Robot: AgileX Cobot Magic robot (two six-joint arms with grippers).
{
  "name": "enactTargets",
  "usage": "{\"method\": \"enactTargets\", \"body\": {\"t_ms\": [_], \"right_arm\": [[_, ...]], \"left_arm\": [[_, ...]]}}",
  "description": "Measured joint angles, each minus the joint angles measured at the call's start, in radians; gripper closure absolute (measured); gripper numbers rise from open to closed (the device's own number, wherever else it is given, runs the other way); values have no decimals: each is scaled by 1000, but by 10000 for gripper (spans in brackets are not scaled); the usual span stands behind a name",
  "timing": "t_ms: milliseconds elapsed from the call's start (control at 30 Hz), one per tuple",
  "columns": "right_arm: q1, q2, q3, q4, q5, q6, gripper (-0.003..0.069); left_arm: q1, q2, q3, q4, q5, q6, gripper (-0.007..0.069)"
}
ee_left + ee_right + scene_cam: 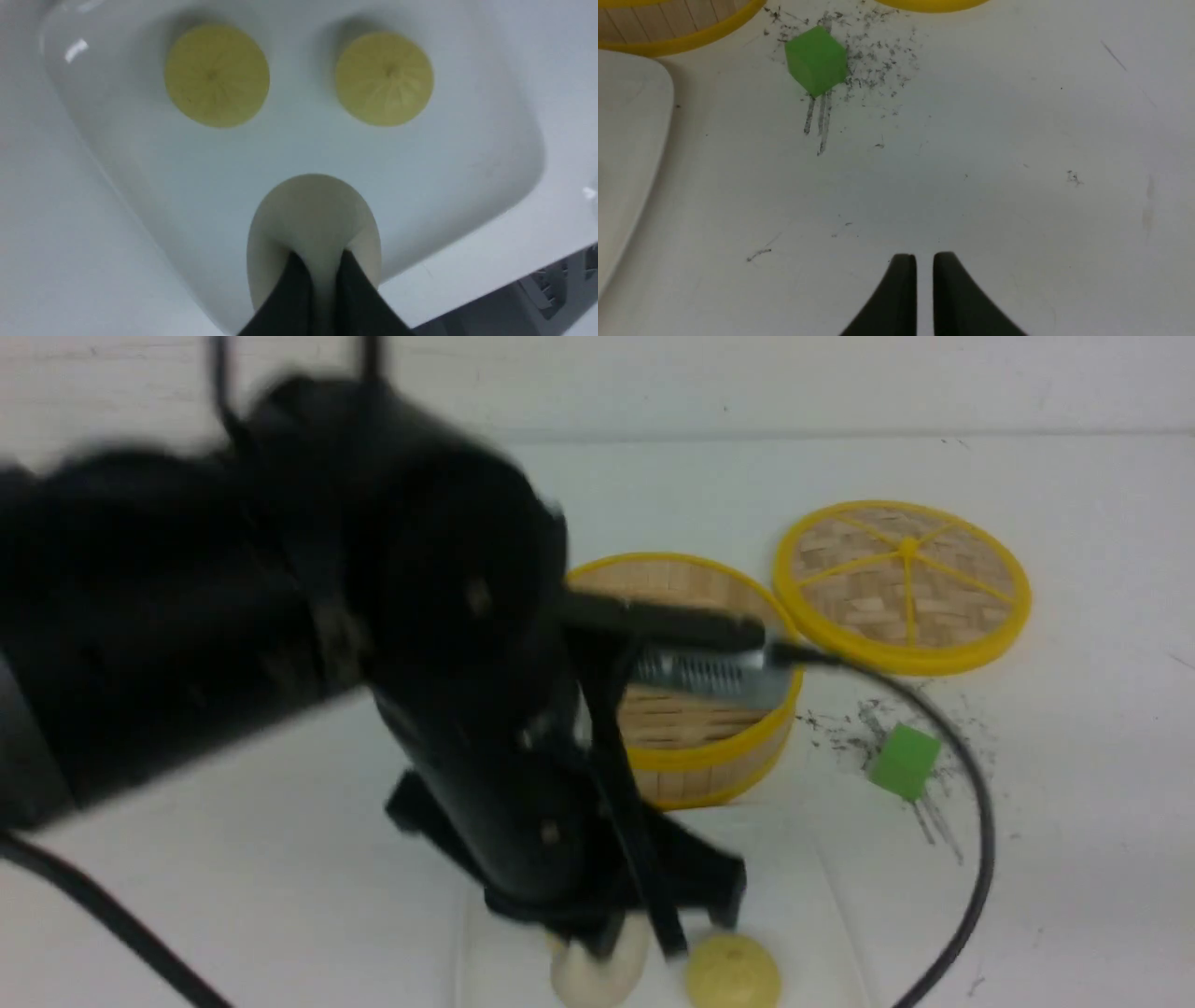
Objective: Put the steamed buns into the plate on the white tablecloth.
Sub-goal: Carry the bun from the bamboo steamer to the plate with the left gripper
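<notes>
**While two yellow buns (216, 75) (384, 78) lie plated, a claw pinches the third**

Where the plate (467, 186) sits on the white tablecloth (1017, 163), the left claw (320, 261) is clamped on the whitish bun (313, 210), fingers sunk into its soft dome, above the plate. Both yellow buns rest apart on the plate. The right claw (924, 261) hangs nearly closed and empty over the worktop, near a green block (816, 59).

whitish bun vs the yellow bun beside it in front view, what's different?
Colour: the whitish bun is off-white, the yellow bun pale yellow. State: the whitish bun is pinched in the left gripper and dented at the grip; the yellow bun sits free, round and untouched. Shared: both are small domed buns.
</notes>
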Motion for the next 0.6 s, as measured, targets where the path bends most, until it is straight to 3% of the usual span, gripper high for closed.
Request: {"method": "enactTargets", "body": {"t_ms": [133, 300, 467, 600], "right_arm": [[0, 0, 0, 0, -2, 0, 573], [0, 0, 0, 2, -2, 0, 573], [0, 0, 0, 2, -2, 0, 574], [0, -7, -15, 30, 1, -1, 575]], "left_arm": [[-27, 29, 144, 8, -136, -122, 582], [-29, 75, 185, 9, -257, -154, 547], [-29, 128, 185, 7, -282, -155, 447], [-29, 153, 185, 7, -285, -155, 314]]}}
